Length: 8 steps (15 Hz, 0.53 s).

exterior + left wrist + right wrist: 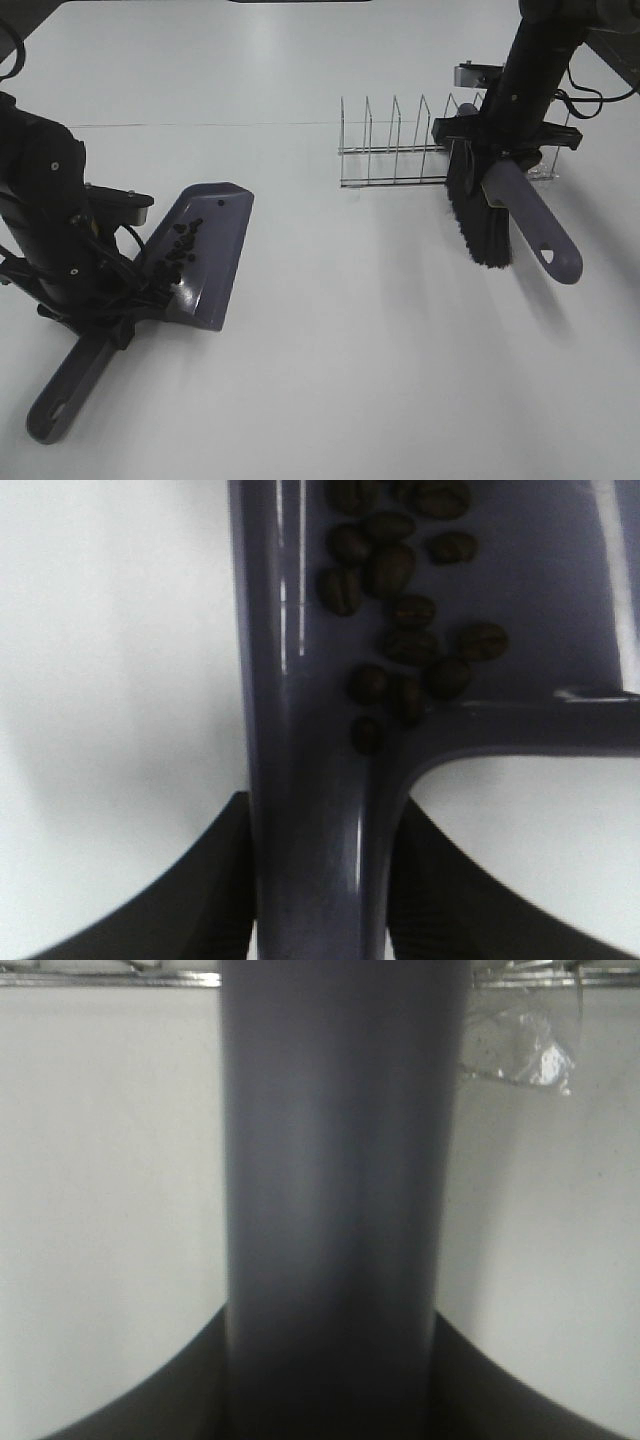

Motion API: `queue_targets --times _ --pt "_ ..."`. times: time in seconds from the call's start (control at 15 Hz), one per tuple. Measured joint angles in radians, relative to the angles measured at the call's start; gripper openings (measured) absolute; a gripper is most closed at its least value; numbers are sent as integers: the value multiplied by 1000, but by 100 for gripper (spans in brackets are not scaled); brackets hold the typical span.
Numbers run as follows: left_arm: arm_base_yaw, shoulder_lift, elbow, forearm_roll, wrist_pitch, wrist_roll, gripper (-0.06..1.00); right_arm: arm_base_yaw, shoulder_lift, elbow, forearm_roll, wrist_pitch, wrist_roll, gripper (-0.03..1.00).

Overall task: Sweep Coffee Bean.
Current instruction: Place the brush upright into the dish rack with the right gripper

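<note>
The grey-purple dustpan [205, 255] lies tilted at the left, with the coffee beans [180, 250] clustered inside it near the handle end. In the left wrist view the beans [405, 610] lie in the pan next to its handle [310, 810]. My left gripper [105, 325] is shut on the dustpan handle. My right gripper [490, 160] is shut on the grey-purple handle [535, 225] of the brush, whose black bristles [475, 215] hang above the table. The brush handle [330, 1210] fills the right wrist view.
A wire rack [400, 150] stands at the back right, right behind the brush; its bar [110, 978] shows in the right wrist view. A piece of clear tape [525, 1045] sticks to the white table [350, 350].
</note>
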Motion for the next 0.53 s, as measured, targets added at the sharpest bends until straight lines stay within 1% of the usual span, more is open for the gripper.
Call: queue_targets --times 0.33,0.53 --pt "0 0 0 0 0 0 33 -8 55 -115 19 0 -1 29" --pt "0 0 0 0 0 0 33 -8 104 -216 21 -1 6 29"
